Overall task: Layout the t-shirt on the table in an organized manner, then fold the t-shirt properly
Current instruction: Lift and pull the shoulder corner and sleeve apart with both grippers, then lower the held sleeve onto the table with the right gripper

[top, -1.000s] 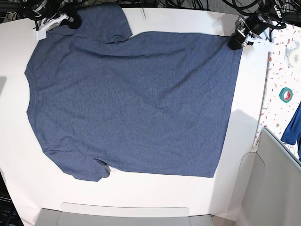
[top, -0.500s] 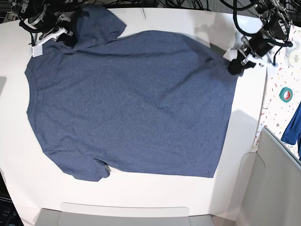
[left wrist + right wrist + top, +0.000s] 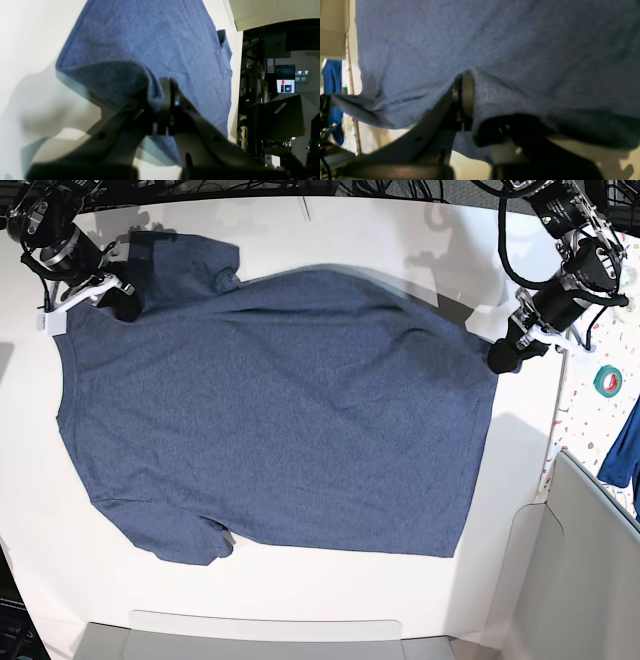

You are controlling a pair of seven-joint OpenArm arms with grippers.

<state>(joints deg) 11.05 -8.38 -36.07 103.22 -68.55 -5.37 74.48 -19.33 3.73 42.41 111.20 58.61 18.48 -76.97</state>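
Observation:
The dark navy t-shirt (image 3: 280,410) lies spread on the white table (image 3: 300,595), collar to the left and hem to the right; no lettering shows. My left gripper (image 3: 503,357) is at the far right hem corner, shut on a raised fold of the fabric (image 3: 140,82), with the shirt stretching away beyond it. My right gripper (image 3: 126,306) is at the far left, by the shoulder and upper sleeve, shut on a pinch of cloth (image 3: 485,90). The far edge of the shirt is lifted off the table between the two grippers. The near sleeve (image 3: 185,540) lies flat.
To the right runs a narrow speckled surface (image 3: 585,415) with a green tape roll (image 3: 608,381) and a brighter blue cloth (image 3: 625,445). A pale bin wall (image 3: 590,570) stands at the near right. Cables and arm mounts line the far edge.
Both grippers have moved from the far table edge toward the near side, drawing the shirt's far edge up and inward. The upper sleeve has shifted left and down with the right gripper.

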